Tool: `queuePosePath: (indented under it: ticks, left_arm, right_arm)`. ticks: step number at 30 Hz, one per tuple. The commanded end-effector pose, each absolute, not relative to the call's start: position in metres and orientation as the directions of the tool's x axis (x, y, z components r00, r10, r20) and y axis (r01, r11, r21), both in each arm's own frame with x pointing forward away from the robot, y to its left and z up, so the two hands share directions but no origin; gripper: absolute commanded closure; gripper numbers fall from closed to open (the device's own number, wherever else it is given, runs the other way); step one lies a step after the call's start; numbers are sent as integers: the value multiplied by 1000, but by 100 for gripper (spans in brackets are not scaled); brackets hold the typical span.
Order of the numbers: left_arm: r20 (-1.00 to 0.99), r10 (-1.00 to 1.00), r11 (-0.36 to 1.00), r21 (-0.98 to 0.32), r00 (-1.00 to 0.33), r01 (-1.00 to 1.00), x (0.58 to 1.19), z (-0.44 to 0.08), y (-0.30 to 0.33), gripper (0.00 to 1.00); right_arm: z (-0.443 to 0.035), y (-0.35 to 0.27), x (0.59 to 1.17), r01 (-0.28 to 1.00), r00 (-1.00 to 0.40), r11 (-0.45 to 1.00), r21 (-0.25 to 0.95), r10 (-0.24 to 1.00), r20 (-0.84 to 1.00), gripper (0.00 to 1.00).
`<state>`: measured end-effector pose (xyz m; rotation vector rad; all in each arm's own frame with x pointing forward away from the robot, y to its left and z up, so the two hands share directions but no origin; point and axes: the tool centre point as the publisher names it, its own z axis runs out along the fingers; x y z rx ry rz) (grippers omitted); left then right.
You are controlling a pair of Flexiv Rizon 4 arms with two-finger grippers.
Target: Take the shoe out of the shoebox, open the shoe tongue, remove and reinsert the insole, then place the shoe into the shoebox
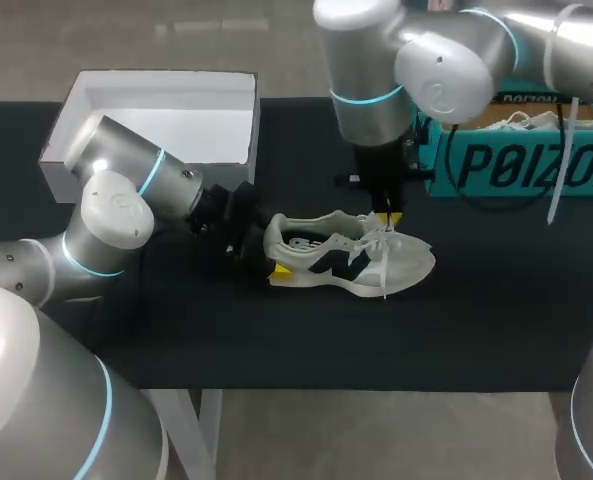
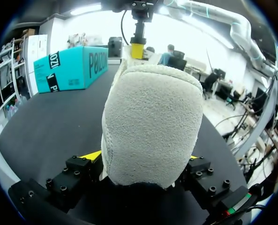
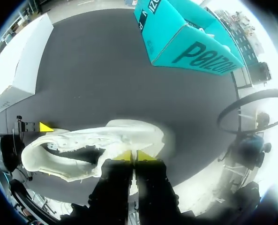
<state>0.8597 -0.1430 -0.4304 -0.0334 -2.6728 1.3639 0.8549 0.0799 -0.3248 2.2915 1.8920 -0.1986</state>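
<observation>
A pale grey shoe (image 1: 351,260) with a dark side panel and white laces lies on its sole on the black table, toe pointing right. My left gripper (image 1: 274,255) holds its heel (image 2: 150,122), one yellow-tipped finger pressed against each side. My right gripper (image 1: 388,215) comes straight down onto the lace area. Its yellow tips (image 3: 135,155) are pinched together on the shoe tongue, just behind the toe (image 3: 139,133). In the left wrist view that right gripper (image 2: 137,49) shows beyond the heel. The white shoebox (image 1: 81,140) stands open at the back left.
A teal box (image 1: 516,165) sits at the back right of the table, close behind my right arm, with another shoe in it. The white shoebox (image 3: 17,70) is behind my left arm. Black table surface lies in front of the shoe.
</observation>
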Motion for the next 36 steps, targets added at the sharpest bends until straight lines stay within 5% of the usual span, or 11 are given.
queuePosePath:
  ticks: [1, 13, 14, 15, 16, 23, 28, 32, 36]
  left_arm:
    - [114, 83, 589, -807, -990, -43, 859, -432, -144, 100]
    - [114, 83, 589, -807, -990, -43, 859, -432, -144, 100]
    - [114, 83, 589, -807, -990, -43, 859, -432, -144, 100]
    - [114, 83, 589, -807, -990, -43, 859, -432, -144, 100]
    - [114, 83, 589, -807, -990, -43, 859, -432, -144, 100]
    - [114, 83, 589, -807, -990, -43, 859, -432, -144, 100]
    - [114, 83, 589, -807, -990, -43, 859, -432, -144, 100]
    - [114, 83, 589, -807, -990, -43, 859, -432, -144, 100]
    - [114, 83, 589, -807, -990, -43, 859, -432, -144, 100]
  right_arm:
    - [-321, 48, 850, 981, 195, -192, 33, 970, -145, 100]
    - [-364, 36, 842, 973, 223, -230, -31, 962, -160, 100]
    - [-363, 38, 841, 973, 222, -229, -26, 962, -161, 83]
    - [-358, 39, 841, 974, 222, -227, -16, 963, -151, 50]
    - [-354, 40, 841, 974, 224, -227, -7, 964, -140, 0]
    - [-301, 63, 840, 990, 133, -129, 64, 988, -72, 0]
    - [-259, 89, 848, 983, -175, 174, 52, 984, 20, 0]
    - [-227, 113, 851, 845, -511, 532, -57, 834, 207, 0]
    - [-207, 133, 833, 602, -674, 797, -57, 545, 499, 0]
